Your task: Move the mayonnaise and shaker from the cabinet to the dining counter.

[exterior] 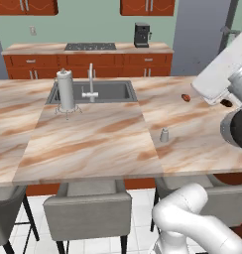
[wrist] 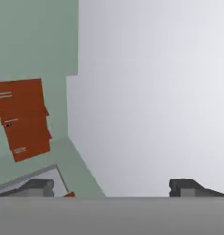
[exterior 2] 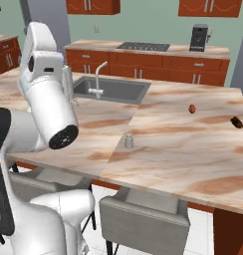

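— Left base view first: where does the job stand?

— My guess is half done. The shaker [exterior: 164, 135] stands upright on the bench [exterior: 93, 144], right of centre in the frame and well clear of the sink [exterior: 110, 91] and the tall grey cylinder on legs [exterior: 66, 91]. I see no blue-lidded mayonnaise jar on the bench, so that one is likely left to fetch from the cabinet [exterior: 147, 7] along the top edge.

— And your end effector [wrist: 111, 187]?

— In the hand view my fingertips [wrist: 40, 186] sit far apart at the bottom with nothing between them: spread and empty, facing a pale wall.

— Room to move?

— Plenty of bare bench around the shaker. Two small brown things [exterior 2: 192, 108] lie toward the right of the right base view, near the far edge; I'd keep clear of them.
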You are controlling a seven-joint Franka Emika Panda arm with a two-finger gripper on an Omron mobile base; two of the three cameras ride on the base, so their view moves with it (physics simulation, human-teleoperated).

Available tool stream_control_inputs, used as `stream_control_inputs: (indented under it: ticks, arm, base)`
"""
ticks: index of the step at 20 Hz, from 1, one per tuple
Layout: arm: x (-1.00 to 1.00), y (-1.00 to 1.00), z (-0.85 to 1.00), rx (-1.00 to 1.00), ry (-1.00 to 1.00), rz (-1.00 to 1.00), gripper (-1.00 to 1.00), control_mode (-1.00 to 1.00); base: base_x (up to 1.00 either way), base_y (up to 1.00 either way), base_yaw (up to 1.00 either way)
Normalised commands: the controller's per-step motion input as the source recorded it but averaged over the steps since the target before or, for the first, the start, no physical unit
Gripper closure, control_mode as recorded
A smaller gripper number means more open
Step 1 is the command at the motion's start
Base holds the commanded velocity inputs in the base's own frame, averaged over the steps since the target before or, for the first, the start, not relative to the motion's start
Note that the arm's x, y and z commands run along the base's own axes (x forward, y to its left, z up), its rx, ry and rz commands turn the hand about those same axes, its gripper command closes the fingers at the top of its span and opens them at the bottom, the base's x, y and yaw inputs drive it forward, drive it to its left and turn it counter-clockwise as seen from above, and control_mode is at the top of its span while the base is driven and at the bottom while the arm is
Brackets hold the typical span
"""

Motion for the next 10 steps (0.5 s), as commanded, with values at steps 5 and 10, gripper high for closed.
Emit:
stream_control_inputs:
  ticks: [5,10]
  arm:
    - [-0.01,0.55,-0.06,-0.97,-0.84,-0.09,-1.0,-1.0]
    - [0.02,0.9,-0.39,-1.0,-0.68,-0.21,-1.0,-1.0]
  base:
    - [0.0,0.0,0.0]
    - [0.0,0.0,0.0]
